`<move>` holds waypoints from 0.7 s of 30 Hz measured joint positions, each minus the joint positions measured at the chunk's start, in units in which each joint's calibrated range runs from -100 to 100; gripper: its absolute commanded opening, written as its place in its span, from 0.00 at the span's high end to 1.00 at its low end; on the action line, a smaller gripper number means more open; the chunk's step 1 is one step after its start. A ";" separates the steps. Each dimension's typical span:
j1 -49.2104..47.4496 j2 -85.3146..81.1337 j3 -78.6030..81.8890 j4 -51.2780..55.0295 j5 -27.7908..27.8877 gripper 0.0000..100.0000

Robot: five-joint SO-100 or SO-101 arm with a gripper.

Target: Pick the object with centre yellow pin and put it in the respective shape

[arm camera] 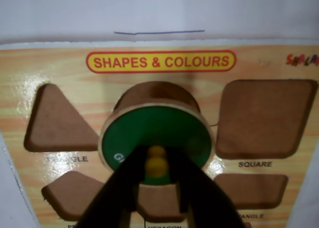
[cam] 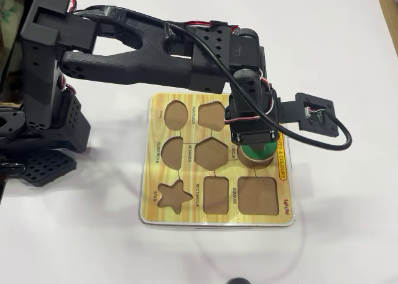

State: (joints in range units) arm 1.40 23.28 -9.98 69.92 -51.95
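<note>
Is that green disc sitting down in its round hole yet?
Not yet. The green disc is held by its knob in the gripper, with the circle cutout visible behind it.

Close wrist view; overhead, shared board (cam: 186,217).

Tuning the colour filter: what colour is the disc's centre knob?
Yellow knob on the green disc, clearest in the wrist view.
</note>
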 measured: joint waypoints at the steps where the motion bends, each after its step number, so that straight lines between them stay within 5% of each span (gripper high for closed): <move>1: 0.00 0.52 -0.09 0.00 0.00 0.99; 21: -1.59 7.30 -4.23 -0.26 0.00 0.99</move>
State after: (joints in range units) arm -0.19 30.58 -14.21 69.67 -51.95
